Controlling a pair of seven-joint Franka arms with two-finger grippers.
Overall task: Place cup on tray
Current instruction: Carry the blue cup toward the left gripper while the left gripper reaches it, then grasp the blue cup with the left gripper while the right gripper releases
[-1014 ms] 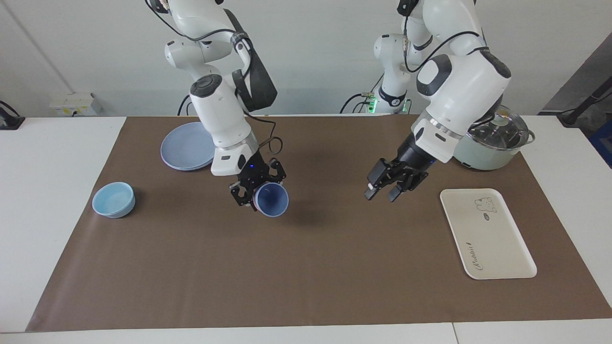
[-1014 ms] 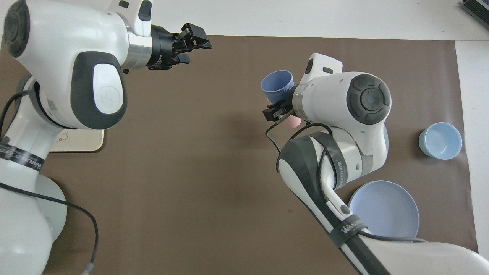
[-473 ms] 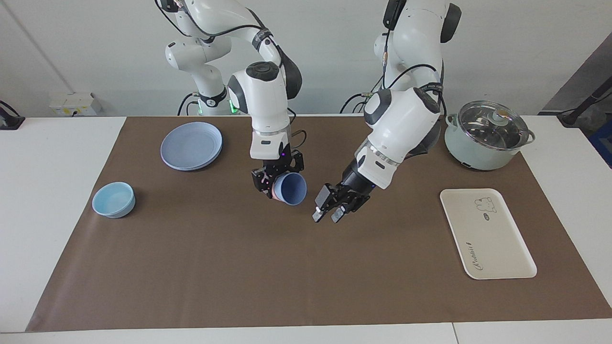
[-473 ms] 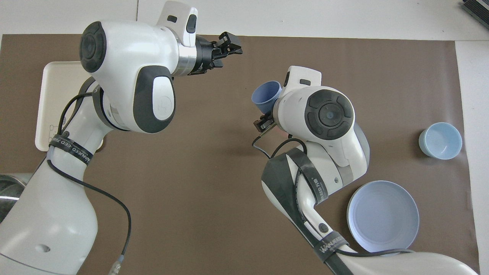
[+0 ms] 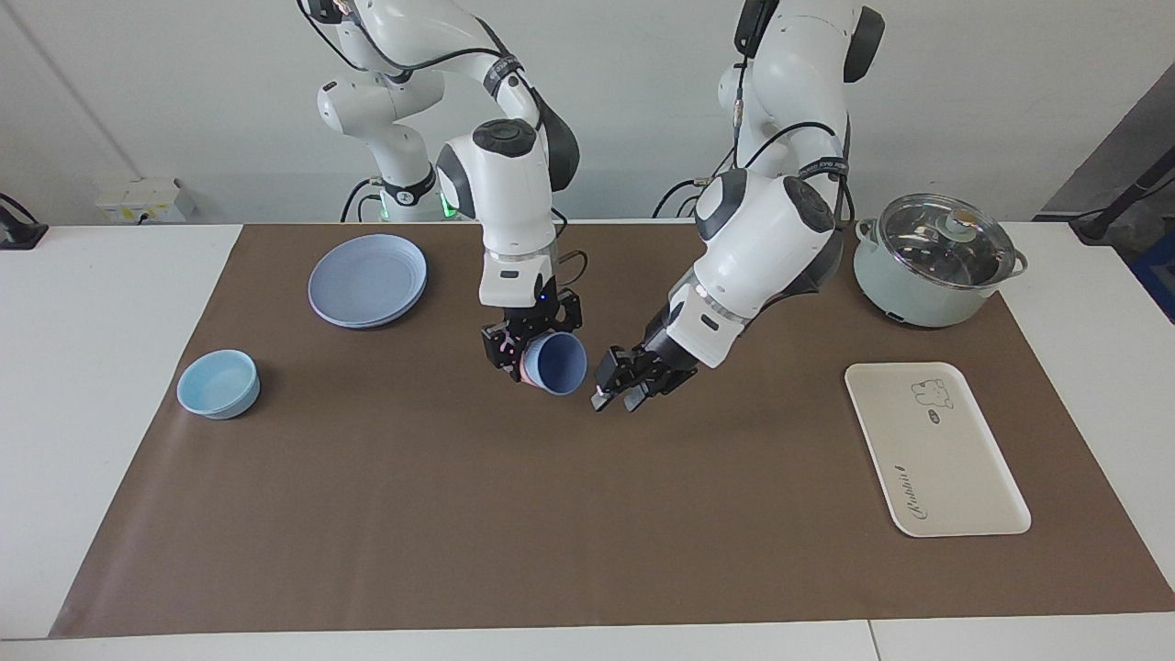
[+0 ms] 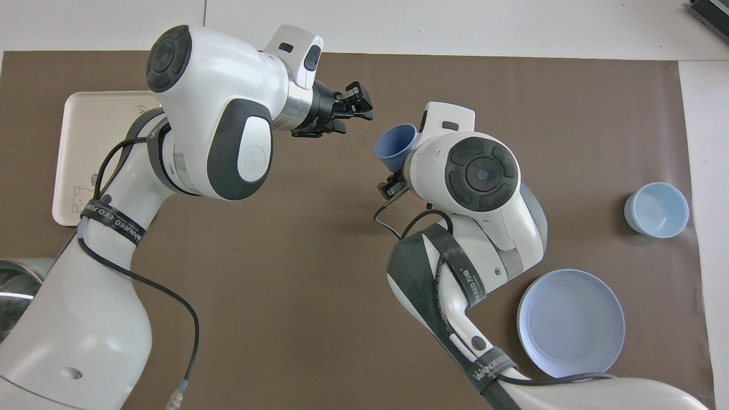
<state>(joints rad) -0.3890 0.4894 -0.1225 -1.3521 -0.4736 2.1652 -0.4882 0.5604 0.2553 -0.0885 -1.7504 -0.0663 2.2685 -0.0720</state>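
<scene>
The periwinkle-blue cup [image 5: 556,362] hangs tilted above the mat's middle with its mouth turned away from the robots, and it also shows in the overhead view [image 6: 395,147]. My right gripper [image 5: 525,352] is shut on the cup, and a sliver of salmon pink shows at its fingers. My left gripper [image 5: 615,400] is open and empty, just beside the cup toward the left arm's end, a small gap apart; it also shows in the overhead view [image 6: 354,107]. The cream-white tray [image 5: 936,450] lies empty at the left arm's end and shows in the overhead view too [image 6: 97,136].
A pale green pot with a glass lid [image 5: 936,266] stands nearer to the robots than the tray. Stacked blue plates [image 5: 367,278] and a light-blue bowl [image 5: 218,383] sit toward the right arm's end. A brown mat [image 5: 587,532] covers the table.
Both grippers have come together over the mat's middle. The right gripper carried the cup toward the left arm's end, and the left gripper swung in from near the tray to beside the cup.
</scene>
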